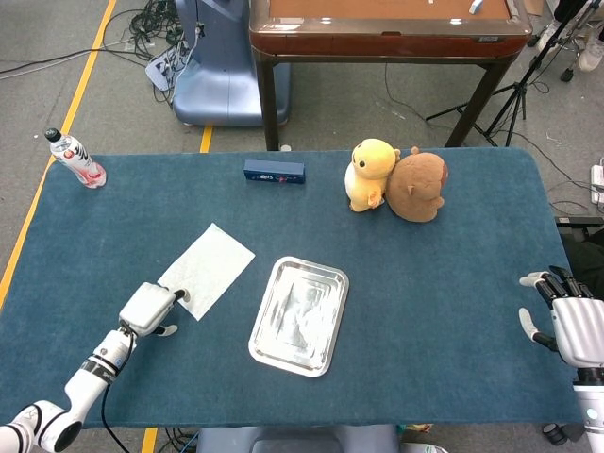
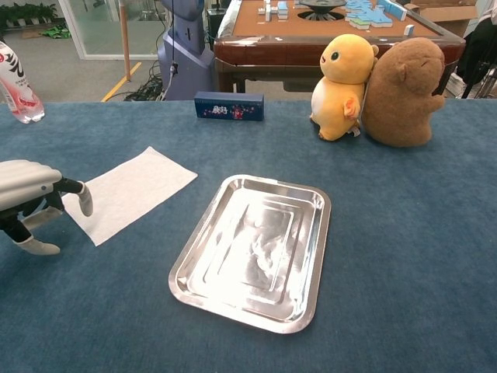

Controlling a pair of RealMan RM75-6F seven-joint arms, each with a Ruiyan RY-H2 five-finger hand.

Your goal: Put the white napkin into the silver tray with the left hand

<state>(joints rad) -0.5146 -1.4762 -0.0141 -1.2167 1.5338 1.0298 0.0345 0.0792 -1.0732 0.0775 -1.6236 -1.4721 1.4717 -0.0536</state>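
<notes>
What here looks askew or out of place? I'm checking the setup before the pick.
Nothing stands out: the bottle is upright at the table's far left edge. The white napkin lies flat, the silver tray is empty, and the two plush toys sit upright.

We see a matt, soft-looking white napkin [image 1: 207,270] lying flat at ten o'clock from the glossy, mirror-bright metal tray [image 1: 299,315]. Both rest on a blue, felt-like table cover [image 1: 444,283]. At one o'clock, two plush toys [image 1: 396,179] look fuzzy. The left hand [image 1: 149,309] has a smooth, pale shell.
</notes>
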